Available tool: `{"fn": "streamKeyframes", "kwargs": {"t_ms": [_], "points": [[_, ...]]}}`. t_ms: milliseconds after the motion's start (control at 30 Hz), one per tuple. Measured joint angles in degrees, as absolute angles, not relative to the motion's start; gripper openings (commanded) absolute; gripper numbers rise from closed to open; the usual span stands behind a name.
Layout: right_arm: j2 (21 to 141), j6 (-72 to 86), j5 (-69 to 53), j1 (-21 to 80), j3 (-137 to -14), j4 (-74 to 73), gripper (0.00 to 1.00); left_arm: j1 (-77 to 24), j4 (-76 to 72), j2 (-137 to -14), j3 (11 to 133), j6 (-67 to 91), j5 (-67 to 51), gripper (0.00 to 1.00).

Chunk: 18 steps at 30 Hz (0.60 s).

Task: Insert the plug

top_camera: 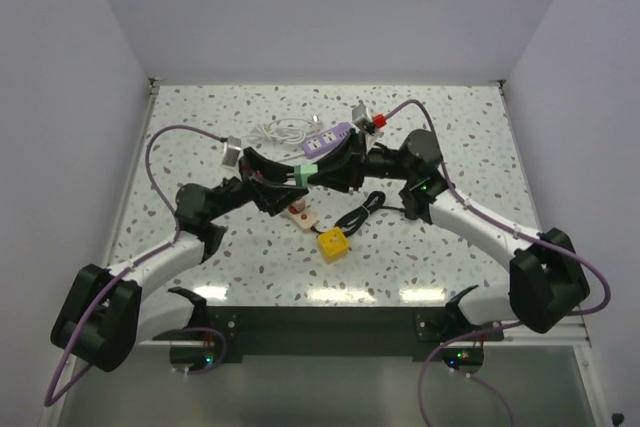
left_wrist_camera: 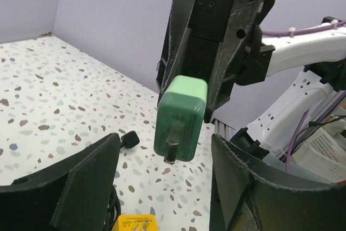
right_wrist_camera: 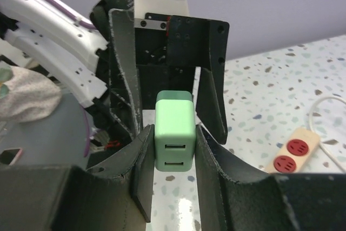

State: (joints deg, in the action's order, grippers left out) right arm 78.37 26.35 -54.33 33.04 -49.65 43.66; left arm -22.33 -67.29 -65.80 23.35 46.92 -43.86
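A green charger plug [right_wrist_camera: 174, 128] sits between my right gripper's [right_wrist_camera: 174, 147] fingers, which are shut on its sides and hold it above the table, USB ports towards that camera. In the left wrist view the plug [left_wrist_camera: 181, 114] hangs with its metal prong pointing at my left gripper [left_wrist_camera: 166, 144], which is open, one finger on each side of the plug and not touching it. From above, both grippers meet at the plug [top_camera: 303, 175] over the table's middle. A small beige socket strip with red sockets [top_camera: 301, 215] lies just in front of them and also shows in the right wrist view [right_wrist_camera: 294, 155].
A yellow cube plug [top_camera: 334, 243] with a black cable [top_camera: 362, 211] lies near the front, also in the left wrist view [left_wrist_camera: 135, 223]. A purple-and-white power strip [top_camera: 328, 140] and a coiled white cable [top_camera: 280, 132] lie at the back. A red-tipped piece [top_camera: 380, 122] is on my right arm's wrist.
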Motion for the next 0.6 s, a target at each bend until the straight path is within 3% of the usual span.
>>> {"fn": "streamKeyframes", "kwargs": {"t_ms": [333,600], "points": [[80.1,11.3,-43.3,33.0,-66.9,15.7,0.00,-15.4,-53.0,-65.6,22.2,43.6,-38.0,0.77],[96.3,5.9,-33.4,33.1,-82.4,-2.4,0.00,-13.8,-34.3,-62.2,22.0,35.4,-21.8,0.81]]}}
